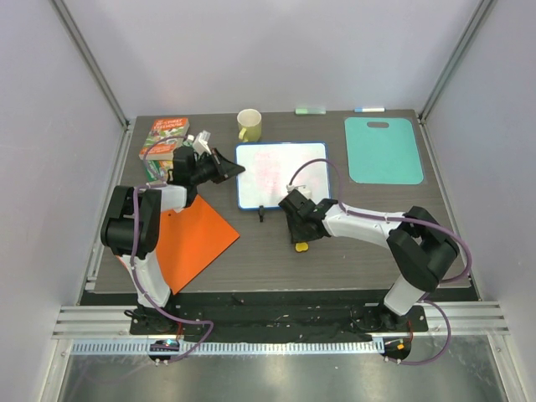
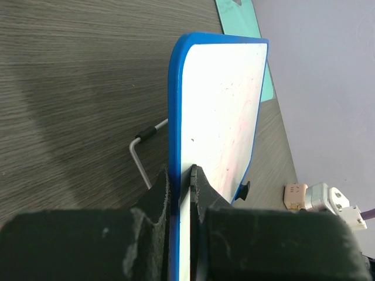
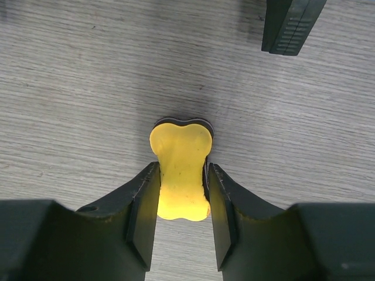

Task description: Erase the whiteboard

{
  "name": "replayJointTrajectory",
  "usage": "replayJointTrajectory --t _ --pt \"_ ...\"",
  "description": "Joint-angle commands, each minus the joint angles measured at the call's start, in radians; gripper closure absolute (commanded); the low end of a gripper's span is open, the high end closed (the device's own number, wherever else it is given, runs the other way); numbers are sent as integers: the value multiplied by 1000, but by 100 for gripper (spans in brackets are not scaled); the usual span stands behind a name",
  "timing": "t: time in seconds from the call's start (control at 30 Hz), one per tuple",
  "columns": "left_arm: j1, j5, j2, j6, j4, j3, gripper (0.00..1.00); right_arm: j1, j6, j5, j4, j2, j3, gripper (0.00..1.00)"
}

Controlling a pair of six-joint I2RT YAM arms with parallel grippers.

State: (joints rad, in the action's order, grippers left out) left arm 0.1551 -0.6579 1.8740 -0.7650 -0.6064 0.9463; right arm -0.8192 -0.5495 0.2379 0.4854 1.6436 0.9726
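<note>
whiteboard (image 1: 280,172) is sitting mid-counter, toward the far side, with faint red scribble showing on its face. It's a thin, rigid panel, probably light, and the glossy face is going to be slippery. So I'm reckoning the blue frame edge is the place to hold, not the face. Wiping pressure will likely be shoving it around unless it's braced.

left pincer (image 1: 237,170) is doing that: jaws are clamping tight on the board's left frame edge, one finger on each face, which shows clearly in the left wrist view (image 2: 180,175). A wire stand leg (image 2: 137,152) is sticking out behind the board.

right pincer (image 3: 183,193) is hanging partly open over the yellow bone-shaped eraser (image 3: 180,152), which is lying on the counter (image 1: 352,260) just in front of the board. The jaws are flanking the eraser's waist, and I can't tell if they're actually pinching it. The narrow waist looks like the right grab point.

Further out: teal cutting board (image 1: 383,151), yellow mug (image 1: 249,125), orange folder (image 1: 194,239).
</note>
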Motion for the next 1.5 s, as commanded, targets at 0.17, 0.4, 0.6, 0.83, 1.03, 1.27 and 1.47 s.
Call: replayJointTrajectory --t 0.17,0.4,0.6,0.83,1.03,1.27,1.47 --pt "4 103 39 128 146 3 100 -8 -15 15 -10 38 29 63" --pt "6 109 34 139 154 3 100 -8 0 84 -16 -16 53 90" --pt "9 116 42 148 149 -17 100 20 82 192 -145 -47 141 99" --pt "11 153 13 168 105 -80 100 129 138 192 -424 25 198 99" --pt "11 152 17 176 99 -83 100 147 256 238 -662 156 221 99" --pt "18 149 25 188 105 -75 100 147 249 78 -642 308 334 99" --pt "44 156 36 214 149 -49 100 89 243 40 -595 357 368 99"
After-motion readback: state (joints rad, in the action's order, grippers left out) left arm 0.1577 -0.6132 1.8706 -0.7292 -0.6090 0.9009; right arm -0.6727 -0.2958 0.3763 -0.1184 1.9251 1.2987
